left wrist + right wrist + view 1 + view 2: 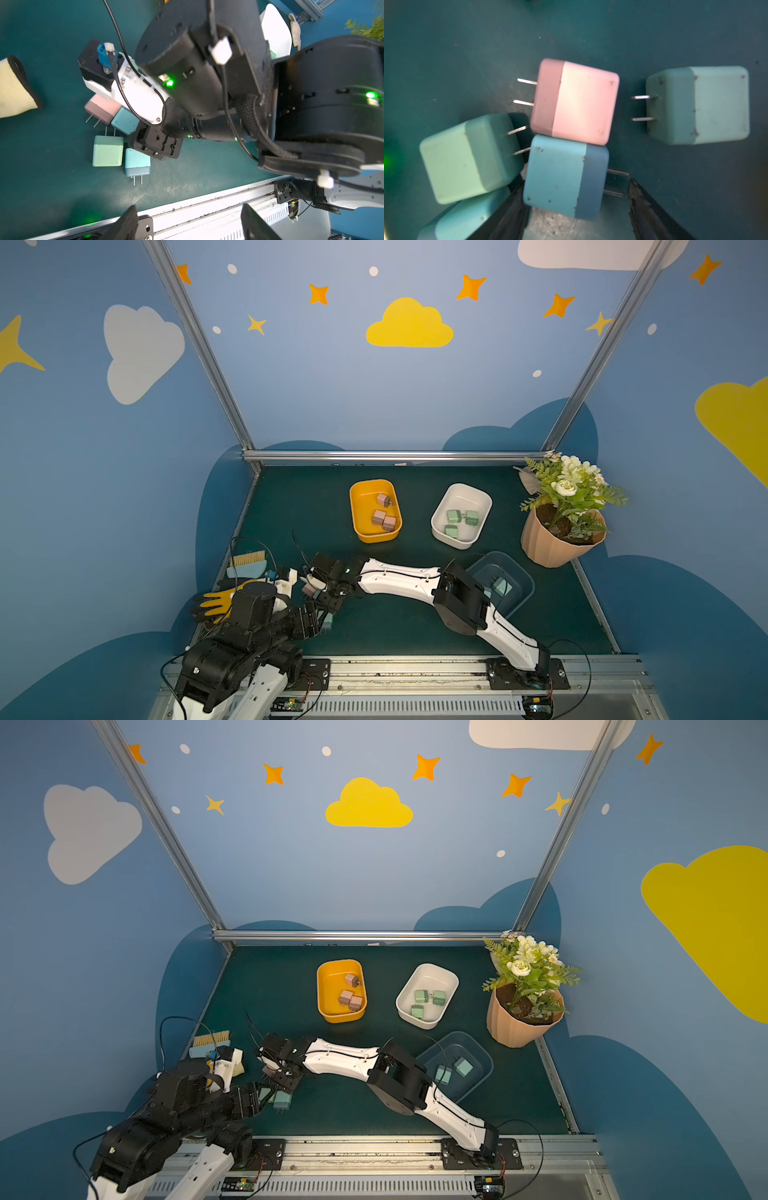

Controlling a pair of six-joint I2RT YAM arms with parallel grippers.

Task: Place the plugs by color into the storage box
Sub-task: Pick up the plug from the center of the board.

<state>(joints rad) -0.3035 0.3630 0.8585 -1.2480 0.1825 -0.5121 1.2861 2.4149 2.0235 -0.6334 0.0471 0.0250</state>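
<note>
Five plugs (471,158) lay crowded at the near-left corner of the mat (415,614), so the right gripper (577,193), spread around the blue plug (558,176), could drag the touching pink plug (577,101) along, while the left gripper (189,209) hung spread and empty.

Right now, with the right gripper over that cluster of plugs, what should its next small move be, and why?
Probably close the right gripper on the blue plug: its open jaws straddle it, prongs toward one finger. The pink plug touching it lies beyond the fingertips, so it should stay put.
</note>
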